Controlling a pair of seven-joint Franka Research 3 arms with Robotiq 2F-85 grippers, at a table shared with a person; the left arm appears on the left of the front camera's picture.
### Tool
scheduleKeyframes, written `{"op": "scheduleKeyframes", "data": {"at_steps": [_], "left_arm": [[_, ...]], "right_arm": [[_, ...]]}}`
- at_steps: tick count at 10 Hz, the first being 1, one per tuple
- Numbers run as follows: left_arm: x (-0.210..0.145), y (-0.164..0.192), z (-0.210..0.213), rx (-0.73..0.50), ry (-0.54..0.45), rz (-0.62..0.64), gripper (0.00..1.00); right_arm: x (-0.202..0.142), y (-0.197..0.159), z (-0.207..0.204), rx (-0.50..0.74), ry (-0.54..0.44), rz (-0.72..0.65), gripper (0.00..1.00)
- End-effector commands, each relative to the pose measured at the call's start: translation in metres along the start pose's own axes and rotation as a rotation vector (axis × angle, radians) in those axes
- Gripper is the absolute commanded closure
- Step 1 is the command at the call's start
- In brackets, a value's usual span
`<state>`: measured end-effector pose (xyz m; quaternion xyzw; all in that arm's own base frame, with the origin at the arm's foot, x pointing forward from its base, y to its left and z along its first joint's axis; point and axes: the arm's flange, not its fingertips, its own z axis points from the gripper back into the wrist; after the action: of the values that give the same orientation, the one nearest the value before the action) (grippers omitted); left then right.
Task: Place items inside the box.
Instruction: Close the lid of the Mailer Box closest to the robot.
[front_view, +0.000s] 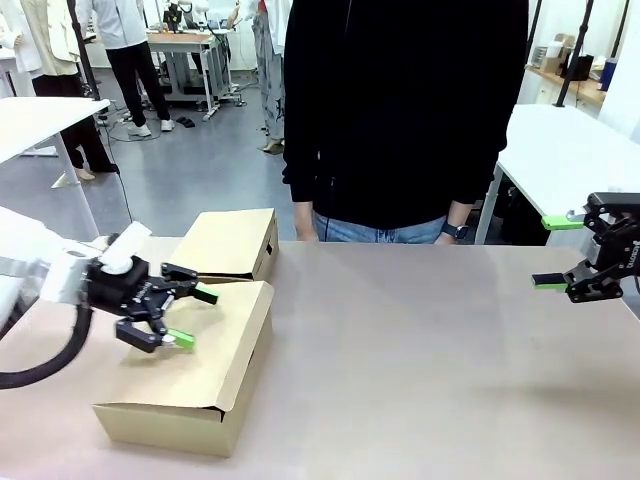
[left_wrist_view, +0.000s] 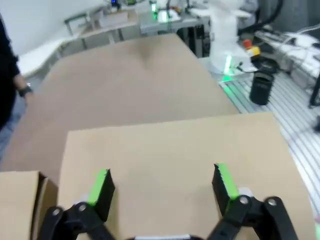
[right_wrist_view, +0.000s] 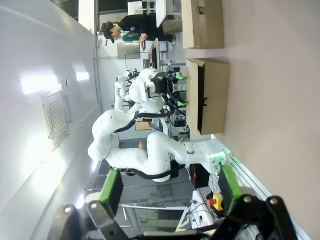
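Over the near box (front_view: 190, 375), at the desk's (front_view: 420, 340) left side, the left pincer (front_view: 185, 318) hovers with jaws spread, holding nothing. Lid looks closed; a second box (front_view: 232, 243) sits just behind. No items seen on the desk. Right pincer (front_view: 560, 252) also spread wide and empty, at the far right edge. Risk: pushing down on the shut lid would crush or shift the box. Desk middle wide open; person (front_view: 400, 110) stands at the far edge.

No lettering, label or number can be read anywhere from here, except the name "ROBOTIQ" on the right pincer. The two cardboard boxes (front_view: 200, 370) (front_view: 232, 243) show plain brown faces, and any print farther back is too small and blurred.
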<state>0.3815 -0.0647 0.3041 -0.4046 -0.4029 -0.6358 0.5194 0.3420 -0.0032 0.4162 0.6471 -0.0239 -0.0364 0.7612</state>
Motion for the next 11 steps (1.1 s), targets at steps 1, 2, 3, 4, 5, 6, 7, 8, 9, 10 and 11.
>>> {"op": "scheduleKeyframes", "data": {"at_steps": [1, 2, 3, 4, 5, 6, 7, 8, 9, 10, 11], "left_arm": [[0.006, -0.085, -0.042, 0.083, 0.021, 0.047, 0.0], [0.0, -0.087, -0.042, 0.056, 0.04, 0.054, 0.0], [-0.005, -0.09, -0.042, 0.037, 0.055, 0.046, 0.0], [-0.008, -0.094, -0.04, 0.029, 0.067, 0.031, 0.0], [-0.006, -0.095, -0.037, 0.028, 0.066, 0.024, 0.0], [-0.001, -0.095, -0.031, 0.025, 0.033, 0.037, 0.0], [0.008, -0.096, -0.022, 0.045, -0.006, 0.079, 0.0], [0.026, -0.101, -0.006, 0.083, -0.065, 0.182, 0.0], [0.05, -0.108, 0.02, 0.11, -0.091, 0.303, 0.0], [0.067, -0.112, 0.044, 0.145, -0.179, 0.403, 0.0], [0.081, -0.115, 0.072, 0.144, -0.212, 0.543, 0.0]], "right_arm": [[-0.002, 0.004, 0.002, -0.004, 0.01, -0.012, 0.0], [-0.002, 0.004, 0.002, -0.004, 0.01, -0.012, 0.0], [-0.002, 0.004, 0.002, -0.004, 0.01, -0.012, 0.0], [-0.002, 0.004, 0.002, -0.004, 0.01, -0.012, 0.0], [-0.002, 0.004, 0.002, -0.004, 0.01, -0.012, 0.0], [-0.002, 0.004, 0.002, -0.004, 0.01, -0.012, 0.0], [-0.002, 0.004, 0.002, -0.004, 0.01, -0.012, 0.0], [-0.002, 0.004, 0.002, -0.004, 0.01, -0.012, 0.0], [-0.002, 0.004, 0.002, -0.004, 0.01, -0.012, 0.0], [-0.002, 0.004, 0.002, -0.004, 0.01, -0.012, 0.0], [-0.002, 0.004, 0.002, -0.004, 0.01, -0.012, 0.0]]}}
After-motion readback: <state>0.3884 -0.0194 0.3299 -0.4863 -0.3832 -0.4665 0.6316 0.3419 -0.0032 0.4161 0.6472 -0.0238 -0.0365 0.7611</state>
